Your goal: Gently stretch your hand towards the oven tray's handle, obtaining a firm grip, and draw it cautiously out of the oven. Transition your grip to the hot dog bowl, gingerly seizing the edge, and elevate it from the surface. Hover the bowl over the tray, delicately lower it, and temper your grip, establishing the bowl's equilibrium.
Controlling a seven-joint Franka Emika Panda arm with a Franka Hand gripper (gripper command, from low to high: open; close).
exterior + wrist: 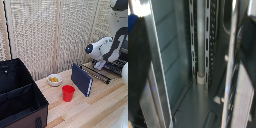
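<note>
- The white robot arm with black joints (pixel 102 47) reaches in from the exterior view's right, its wrist lowered over the flat dark metal wire rack of thin parallel bars (pixel 100 72).
- The gripper (pixel 99 64) is at the rack's inner part; its jaws are apart.
- The rack sticks out toward the exterior view's left, above the light wooden table (pixel 100 107). The boxy toaster oven (pixel 120 65) behind it is mostly hidden by the arm at the frame's edge.
- The wrist view looks into the oven's silver interior (pixel 188 75): slotted metal rails and a smooth floor, blurred.
- The small round white bowl with yellow-orange food pieces (pixel 54 79) sits on the table near the woven screen, well apart from the rack.
- A red plastic cup (pixel 68 93) stands just in front of the bowl.
- An upright dark blue book (pixel 81 79) stands between the cup and the rack.
- A large black fabric bin (pixel 17 95) fills the exterior view's left.
</note>
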